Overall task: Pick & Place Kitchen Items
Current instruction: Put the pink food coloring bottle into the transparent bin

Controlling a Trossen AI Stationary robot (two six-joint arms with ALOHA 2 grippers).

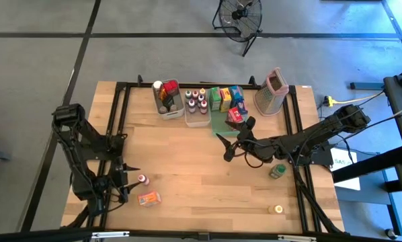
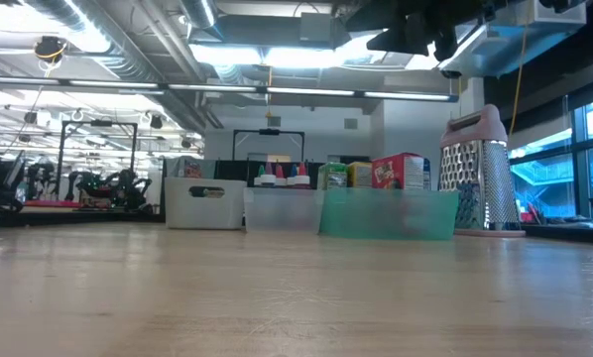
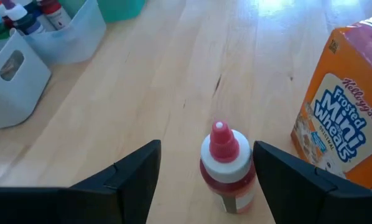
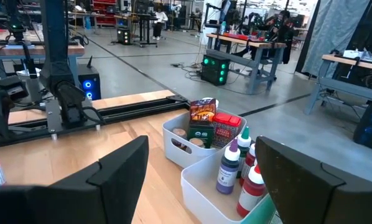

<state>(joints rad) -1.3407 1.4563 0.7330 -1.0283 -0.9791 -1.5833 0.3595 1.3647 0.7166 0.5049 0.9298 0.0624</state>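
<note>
With most groceries binned, my released left end effector (image 3: 201,180) straddles the red-capped bottle (image 3: 227,168), Frosted Mini-Wheats box (image 3: 338,112) beside it, two jars remaining by my released right end effector (image 1: 228,145).

From above I see grey concrete floor (image 1: 46,60) crossed by dark seams, and a black floor fan (image 1: 240,15) at twelve o'clock beyond the wooden table (image 1: 187,161). Level across it, I get an open ceiling of ducts (image 2: 88,30) with strip lights (image 2: 277,55), tall windows (image 2: 584,159) at three o'clock, and workbenches (image 4: 236,46) across the room behind.
</note>
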